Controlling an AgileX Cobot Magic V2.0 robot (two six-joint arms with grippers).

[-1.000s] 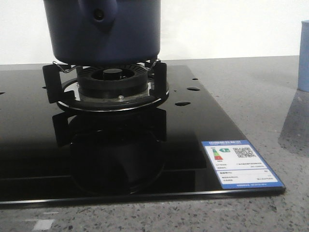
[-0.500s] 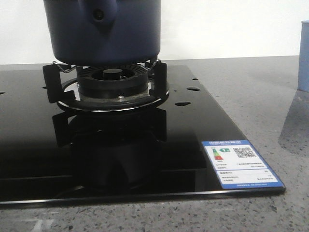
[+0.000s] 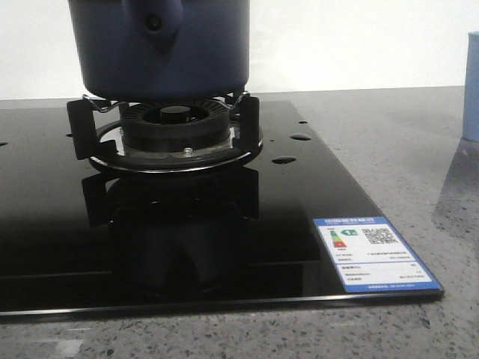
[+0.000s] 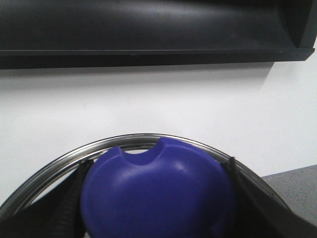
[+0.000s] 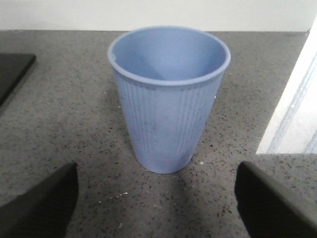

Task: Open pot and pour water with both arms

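Barely anything's moved over the last second: the dark navy-blue round pot [image 3: 159, 46] sits on the black gas burner [image 3: 174, 127]. Left hand [image 4: 157, 203] grips its blue knobbed lid [image 4: 157, 191]; right hand [image 5: 156, 208] gapes wide before the pale blue ribbed cup [image 5: 168, 94] on the counter [image 5: 74, 129], well right of the burner, so pouring hasn't started.

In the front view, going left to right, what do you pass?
The pot on its burner stand, then the blue label sticker at the cooktop's near right corner, then the pale blue cup at the right edge.

The right gripper [image 5: 156, 203] has broad dark fingers [image 5: 42, 206] with finely textured pads; the left gripper's fingers [image 4: 64, 213] look black and ribbed
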